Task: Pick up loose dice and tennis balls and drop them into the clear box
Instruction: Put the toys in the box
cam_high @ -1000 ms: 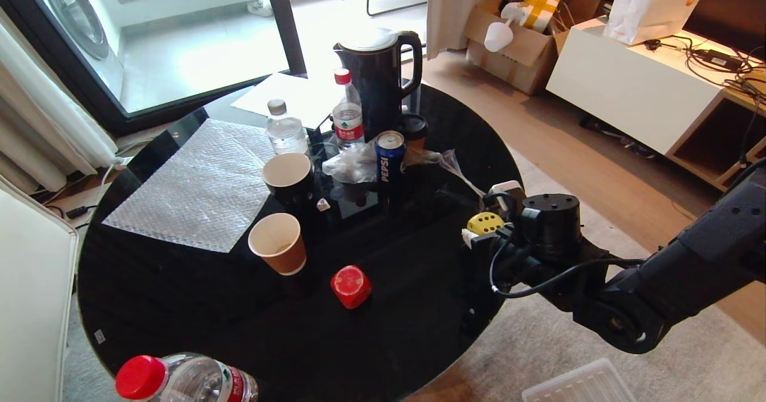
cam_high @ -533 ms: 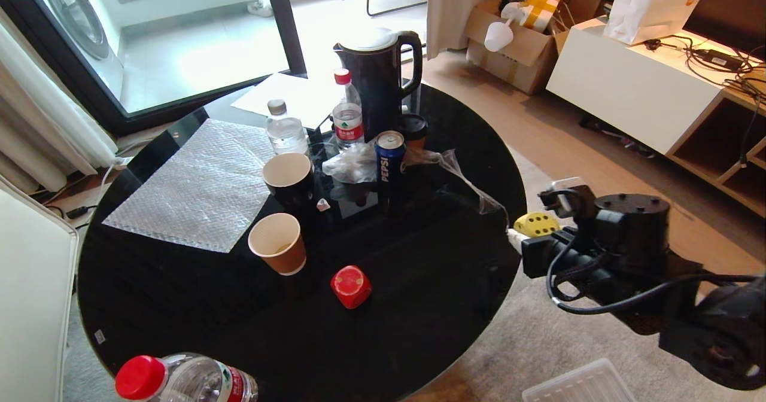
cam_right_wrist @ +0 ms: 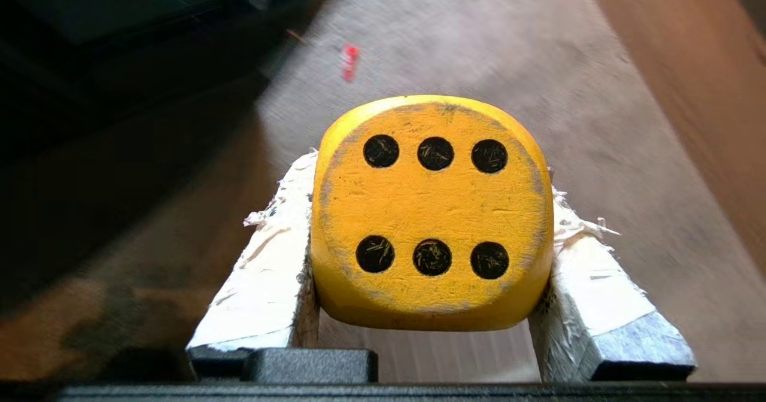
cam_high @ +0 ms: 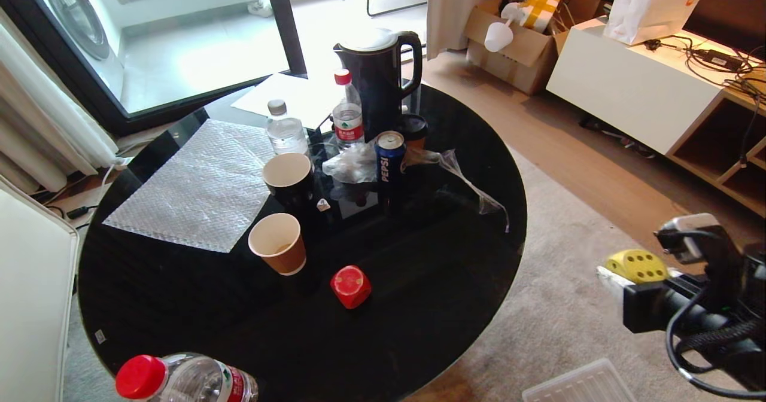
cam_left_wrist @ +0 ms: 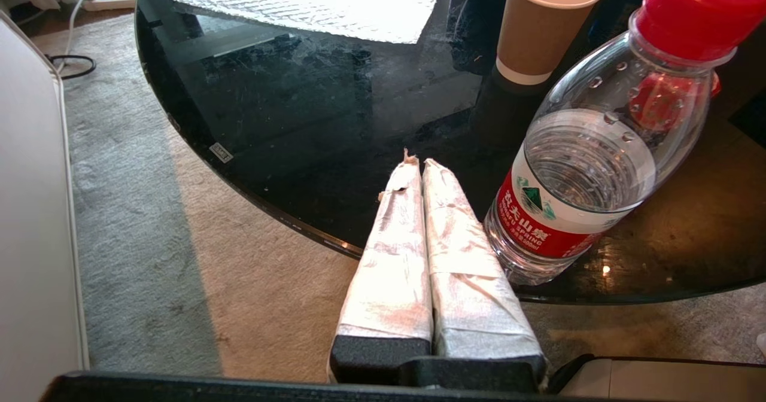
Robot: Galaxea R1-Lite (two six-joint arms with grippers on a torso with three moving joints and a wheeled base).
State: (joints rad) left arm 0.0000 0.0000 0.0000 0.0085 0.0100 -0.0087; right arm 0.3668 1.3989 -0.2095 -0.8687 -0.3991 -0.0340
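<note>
My right gripper (cam_high: 641, 271) is shut on the yellow die (cam_high: 634, 263) and holds it in the air over the carpet, to the right of the round black table (cam_high: 419, 330). In the right wrist view the die (cam_right_wrist: 431, 210) shows its six face between the taped fingers (cam_right_wrist: 269, 282). A red die (cam_high: 350, 286) lies on the table near its front. A ribbed translucent plastic piece (cam_high: 577, 384) lies on the carpet below the right arm; I cannot tell whether it is the clear box. No tennis balls are in view. My left gripper (cam_left_wrist: 421, 164) is shut and empty at the table's near edge.
Two paper cups (cam_high: 278, 243) (cam_high: 288, 177), a Pepsi can (cam_high: 390, 160), a black kettle (cam_high: 378, 82) and two water bottles (cam_high: 347, 115) stand mid-table. Bubble wrap (cam_high: 197, 189) covers the left. A red-capped bottle (cam_high: 179, 381) stands at the near edge beside the left gripper.
The right arm has swung from the table's right edge out to the right and higher, over the carpet, carrying the yellow die. The red die and the left arm have not moved.
</note>
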